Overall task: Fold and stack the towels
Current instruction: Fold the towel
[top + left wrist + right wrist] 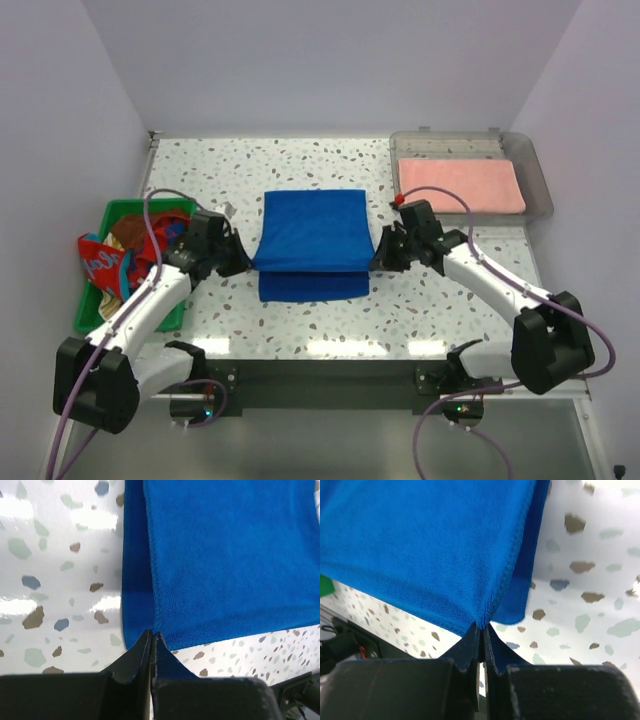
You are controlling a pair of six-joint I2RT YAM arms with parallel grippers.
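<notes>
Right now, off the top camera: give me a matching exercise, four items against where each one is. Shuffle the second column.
1. royal blue towel
2. salmon pink towel
3. red-patterned towel
4. left end effector

A. in the green basket
B. shut on the blue towel's left edge
C. middle of the table, doubled over
D. in the clear tray

Pairs: 1-C, 2-D, 3-A, 4-B

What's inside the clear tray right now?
One folded salmon pink towel lies in the clear tray. Whatever is beneath it is covered, so I cannot tell whether another towel is under it.
</notes>
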